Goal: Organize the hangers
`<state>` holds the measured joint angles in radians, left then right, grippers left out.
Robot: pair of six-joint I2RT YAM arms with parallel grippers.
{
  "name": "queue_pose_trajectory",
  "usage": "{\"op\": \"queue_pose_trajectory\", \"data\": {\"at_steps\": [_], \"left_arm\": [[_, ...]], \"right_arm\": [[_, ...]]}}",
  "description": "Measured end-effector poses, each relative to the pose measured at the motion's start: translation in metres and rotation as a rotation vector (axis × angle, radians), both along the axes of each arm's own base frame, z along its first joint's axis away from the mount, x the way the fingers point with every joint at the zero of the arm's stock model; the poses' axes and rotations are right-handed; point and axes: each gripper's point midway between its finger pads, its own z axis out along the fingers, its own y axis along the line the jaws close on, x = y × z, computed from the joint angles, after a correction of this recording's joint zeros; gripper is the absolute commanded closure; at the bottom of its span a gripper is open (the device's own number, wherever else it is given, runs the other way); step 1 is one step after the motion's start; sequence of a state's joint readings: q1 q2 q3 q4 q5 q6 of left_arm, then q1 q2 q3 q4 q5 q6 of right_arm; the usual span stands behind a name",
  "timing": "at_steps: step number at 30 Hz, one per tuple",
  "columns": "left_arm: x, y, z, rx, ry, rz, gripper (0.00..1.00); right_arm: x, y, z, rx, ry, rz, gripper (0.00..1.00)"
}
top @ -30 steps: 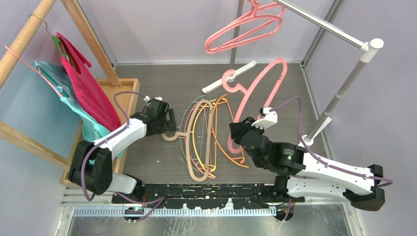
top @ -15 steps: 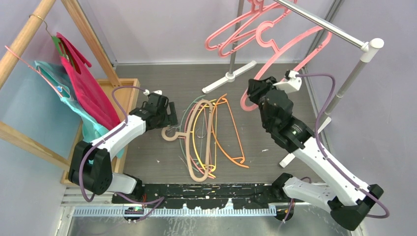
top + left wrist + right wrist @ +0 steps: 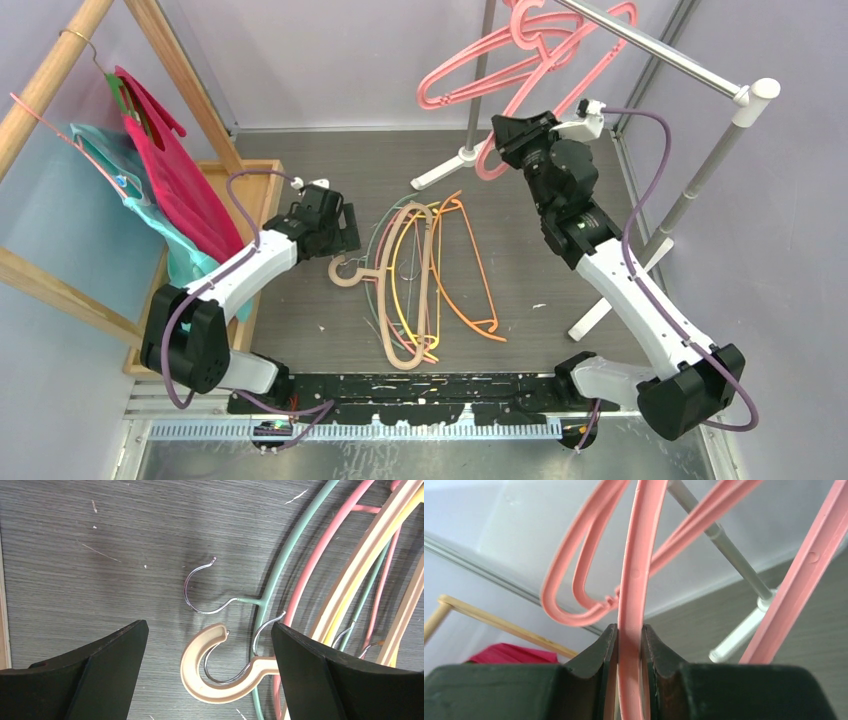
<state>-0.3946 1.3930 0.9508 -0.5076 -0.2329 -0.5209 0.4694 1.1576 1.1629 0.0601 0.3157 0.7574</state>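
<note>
Hangers (image 3: 412,290) mostly lie in a heap on the table (image 3: 300,310) between my arms. They are thin beige, yellow, orange, green and pink frames, overlapped and nested, with their hooks toward the left arm. Two hung hangers are on the rail (image 3: 650,45).

My right gripper (image 3: 630,635) is pinched narrow on the bar of a third pink hanger (image 3: 634,580), held high beside the hung ones. I judge this to be the hanging step. I cannot tell from either view whether its hook is over the rail. The next move is to settle the hook onto the rail, confirm that it bears, and only then let go.

My left gripper (image 3: 207,630) hovers wide open and empty above the heap's hook ends. The beige hook (image 3: 200,672) sits between the jaws, and a green frame's wire hook (image 3: 197,587) lies just beyond it. Another wire hook threads through the beige one, so I expect a neighbour to drag along when I lift it. That pick calls for a straight descent and a slow pull.
</note>
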Motion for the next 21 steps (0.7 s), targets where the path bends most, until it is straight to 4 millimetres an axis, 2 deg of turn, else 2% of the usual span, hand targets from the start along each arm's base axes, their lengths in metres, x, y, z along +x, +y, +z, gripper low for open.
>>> {"op": "queue_pose_trajectory", "data": {"at_steps": [4, 8, 12, 15, 17, 21], "left_arm": [[0.000, 0.001, -0.007, 0.018, 0.022, -0.004, 0.02], [0.000, 0.002, -0.015, 0.035, 0.051, -0.006, 0.02], [-0.001, 0.002, -0.015, 0.039, 0.058, -0.006, 0.02], [0.000, 0.003, -0.015, 0.042, 0.057, -0.004, 0.02], [0.001, 0.003, -0.013, 0.043, 0.053, -0.003, 0.02], [0.002, 0.003, -0.012, 0.047, 0.051, -0.001, 0.02]], "right_arm": [[0.011, -0.010, 0.020, 0.069, -0.068, 0.005, 0.99], [0.024, -0.020, 0.030, 0.131, -0.109, 0.008, 0.99], [0.041, -0.030, 0.028, 0.175, -0.118, -0.004, 0.99], [0.054, -0.033, 0.018, 0.191, -0.101, -0.009, 0.99], [0.064, -0.032, 0.010, 0.200, -0.083, -0.009, 0.99], [0.079, -0.023, 0.009, 0.216, -0.081, 0.018, 0.99]]}}
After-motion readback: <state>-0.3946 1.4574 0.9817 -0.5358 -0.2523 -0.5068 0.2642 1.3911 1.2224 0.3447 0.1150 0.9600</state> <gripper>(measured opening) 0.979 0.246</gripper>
